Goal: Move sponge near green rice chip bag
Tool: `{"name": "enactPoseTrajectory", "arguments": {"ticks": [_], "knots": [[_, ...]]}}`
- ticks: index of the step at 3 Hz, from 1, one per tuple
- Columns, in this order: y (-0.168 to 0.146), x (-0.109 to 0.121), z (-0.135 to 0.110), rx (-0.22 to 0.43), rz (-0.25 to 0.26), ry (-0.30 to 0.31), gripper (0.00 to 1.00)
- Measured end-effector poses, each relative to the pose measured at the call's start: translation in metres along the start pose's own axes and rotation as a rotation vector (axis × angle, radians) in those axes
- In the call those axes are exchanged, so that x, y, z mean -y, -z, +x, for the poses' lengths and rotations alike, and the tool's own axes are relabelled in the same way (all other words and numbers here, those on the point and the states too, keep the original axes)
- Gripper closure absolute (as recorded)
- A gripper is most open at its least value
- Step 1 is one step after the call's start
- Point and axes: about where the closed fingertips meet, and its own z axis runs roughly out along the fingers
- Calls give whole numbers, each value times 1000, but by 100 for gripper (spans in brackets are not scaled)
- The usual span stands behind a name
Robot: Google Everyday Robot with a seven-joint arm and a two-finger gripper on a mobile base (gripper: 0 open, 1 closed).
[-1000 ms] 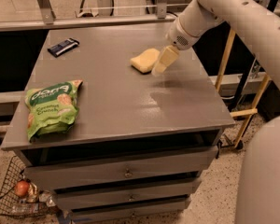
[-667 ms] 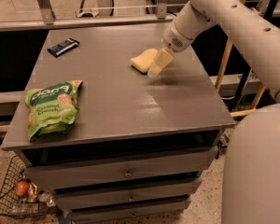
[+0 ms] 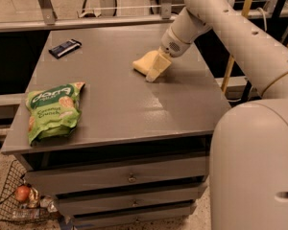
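- Sponge (image 3: 143,62) location: toward the back right of the worktop (image 3: 125,104), lying flat, well apart from the green rice chip bag (image 3: 53,110), which rests at the front left corner.
- Hand (image 3: 156,68) location: lowered to the right end of the sponge, touching it or just over it. Its pale colour merges with the foam; it is still mostly open and closing, but I cannot tell whether it has any hold.
- Step in hand, as judged: securing the sponge ahead of the carry. The transfer toward the bag is not yet made.
- Grasp advice: take the foam across its narrow middle rather than by one end. A soft block held at its end is likely to droop or twist out during travel.
- Grip force: moderate. Foam compresses readily, and a hard squeeze may let it spring sideways on release.
- Lift: raise it just off the worktop before moving across, since dragging foam along the surface risks rolling it out of hold.
- Route: diagonal toward the front left, over bare worktop. The dark blue wrapped bar (image 3: 65,48) sits at the back left and lies off that line.
- Placement: set it down just beside the bag's right edge, not on it. The bag looks light and lies close to the worktop's edge, so a nudge could shift it outward.
- Release: let go only once the sponge rests on the worktop.
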Motion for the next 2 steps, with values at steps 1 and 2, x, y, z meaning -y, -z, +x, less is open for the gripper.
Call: {"name": "enactPoseTrajectory", "arguments": {"ticks": [1,2], "knots": [[6,-2,-14,35,-13,20,50],[23,-7,-28,91,-16,53,73]]}}
